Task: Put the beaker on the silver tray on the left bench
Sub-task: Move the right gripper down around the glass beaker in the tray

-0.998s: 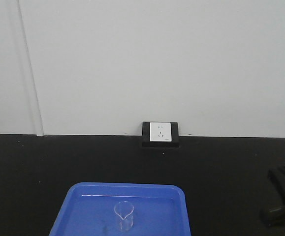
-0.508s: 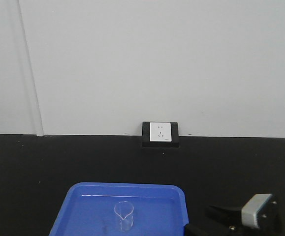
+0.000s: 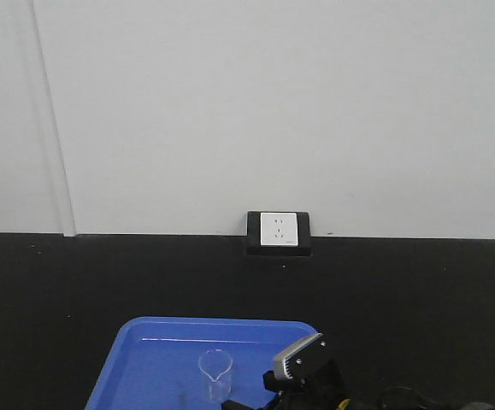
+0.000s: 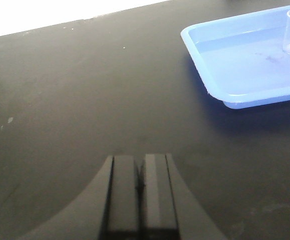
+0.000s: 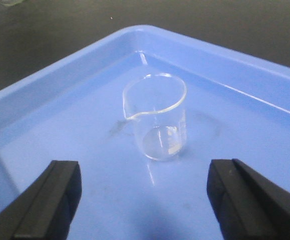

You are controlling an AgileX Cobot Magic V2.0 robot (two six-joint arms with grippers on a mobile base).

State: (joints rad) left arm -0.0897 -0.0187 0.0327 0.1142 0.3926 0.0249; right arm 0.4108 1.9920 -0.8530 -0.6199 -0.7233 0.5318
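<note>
Now the right hand (image 5: 143,180) hangs low over the blue tray (image 5: 44,125), spread wide and empty, the beaker (image 5: 156,120) just ahead; the left hand (image 4: 139,175), closed and empty, hovers above the tabletop (image 4: 59,100).

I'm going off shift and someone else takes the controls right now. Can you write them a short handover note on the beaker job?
Left gripper: shut, empty, low over the black bench top, beside the blue tray.
Right gripper: open, facing the beaker, which stands just ahead of its fingers, not between them.
Beaker: upright in the blue tray, looks empty.
Silver tray: not in any view.
Done: the right gripper is lined up on the beaker; nothing is gripped.
Left: close on the beaker, lift it out, find the silver tray, and set it down there.
</note>
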